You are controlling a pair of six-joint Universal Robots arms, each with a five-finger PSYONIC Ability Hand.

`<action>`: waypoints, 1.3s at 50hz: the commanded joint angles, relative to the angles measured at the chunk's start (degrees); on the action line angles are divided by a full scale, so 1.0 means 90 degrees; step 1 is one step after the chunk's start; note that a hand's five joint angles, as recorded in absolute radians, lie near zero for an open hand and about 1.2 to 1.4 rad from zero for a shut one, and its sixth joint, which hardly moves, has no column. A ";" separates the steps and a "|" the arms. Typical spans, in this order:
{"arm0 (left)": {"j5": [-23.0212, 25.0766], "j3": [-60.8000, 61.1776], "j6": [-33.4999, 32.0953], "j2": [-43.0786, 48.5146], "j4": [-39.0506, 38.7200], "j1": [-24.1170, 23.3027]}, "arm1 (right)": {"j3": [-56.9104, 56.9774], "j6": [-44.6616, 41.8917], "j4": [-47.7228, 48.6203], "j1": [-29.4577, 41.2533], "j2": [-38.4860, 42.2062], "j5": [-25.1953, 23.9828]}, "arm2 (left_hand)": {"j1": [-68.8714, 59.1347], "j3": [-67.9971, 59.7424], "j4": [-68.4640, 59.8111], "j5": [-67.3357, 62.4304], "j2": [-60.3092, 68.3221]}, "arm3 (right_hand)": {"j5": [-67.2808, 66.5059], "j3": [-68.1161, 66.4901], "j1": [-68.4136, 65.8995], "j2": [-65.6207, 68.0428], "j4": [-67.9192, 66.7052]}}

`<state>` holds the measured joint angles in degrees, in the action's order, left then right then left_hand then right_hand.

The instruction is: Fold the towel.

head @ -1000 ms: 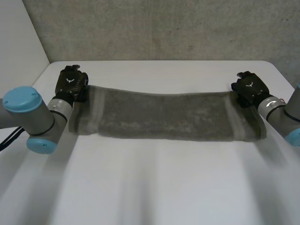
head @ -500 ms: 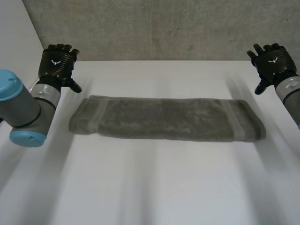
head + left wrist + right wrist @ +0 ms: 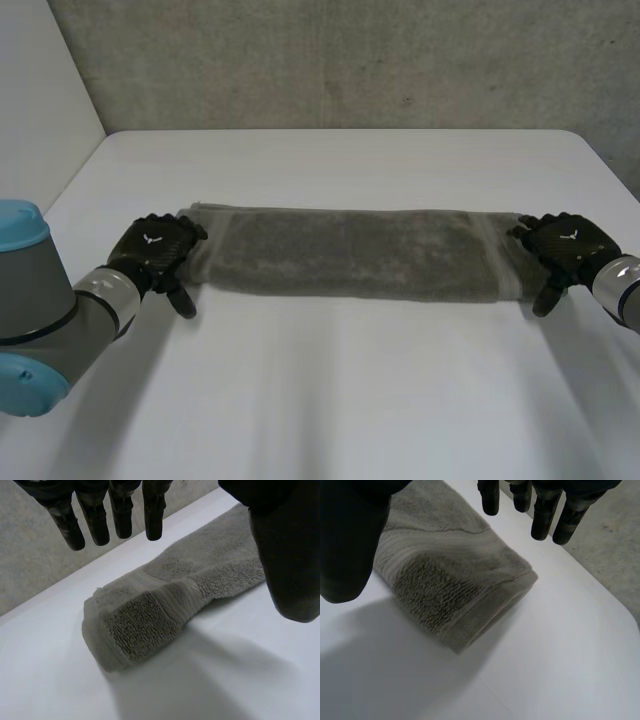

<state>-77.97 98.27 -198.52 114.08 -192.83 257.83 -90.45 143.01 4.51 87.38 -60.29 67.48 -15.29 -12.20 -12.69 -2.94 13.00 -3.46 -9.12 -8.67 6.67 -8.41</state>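
At both ends of the towel point(image 3: 350, 255), folded into a long strip on the table point(image 3: 350, 400), we have just positioned our left hand point(image 3: 152, 250) and right hand point(image 3: 566, 246), fingers spread, gripping nothing, ready for another fold.

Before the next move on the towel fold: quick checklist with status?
1. The towel lies flat on the table as a long folded strip: ok.
2. The left hand is at the towel's left end, fingers straight and open: ok.
3. The right hand is at the right end, fingers straight and open: ok.
4. Grip on the towel: not ok, neither hand has closed on it yet.
5. Layers at both ends stacked evenly enough for one pinch to catch them all: cannot tell.
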 commanded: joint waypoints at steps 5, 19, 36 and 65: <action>-0.0018 0.0048 0.0036 -0.0029 -0.0049 0.0044 | 0.0206 -0.0195 0.0387 -0.0021 0.0731 -0.0125 | 0.0677 0.0244 0.0298 0.0327 -0.0422 | -0.2773 -0.0098 -0.3305 0.3527 -0.0176; -0.0067 0.0048 0.0046 -0.0126 -0.0059 0.0103 | 0.0265 -0.0956 0.0387 -0.0927 0.0294 -0.0427 | 0.0677 0.0244 0.0298 0.0327 -0.0422 | -0.7394 -0.0098 -0.7925 0.8147 -0.0176; -0.0096 0.0107 0.0056 -0.0400 -0.0068 0.0161 | 0.1564 -0.2316 0.0270 -0.1128 -0.0546 -0.0867 | 0.0677 0.0244 0.0298 0.0327 -0.0422 | -0.7394 -0.0098 -0.7925 0.8147 -0.0176; -0.0097 0.0077 0.0056 -0.0439 -0.0205 0.0171 | 0.2951 -0.1358 0.1041 0.4314 0.1609 -0.0106 | 0.0677 0.0244 0.0298 0.0327 -0.0422 | -0.7394 -0.0098 -0.7925 0.8147 -0.0176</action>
<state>-78.87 98.69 -198.02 109.87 -194.41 259.37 -65.28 131.02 14.00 123.35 -50.50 65.74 -15.29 -12.20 -12.69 -2.94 12.74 -66.49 -9.12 -73.13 76.42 -8.41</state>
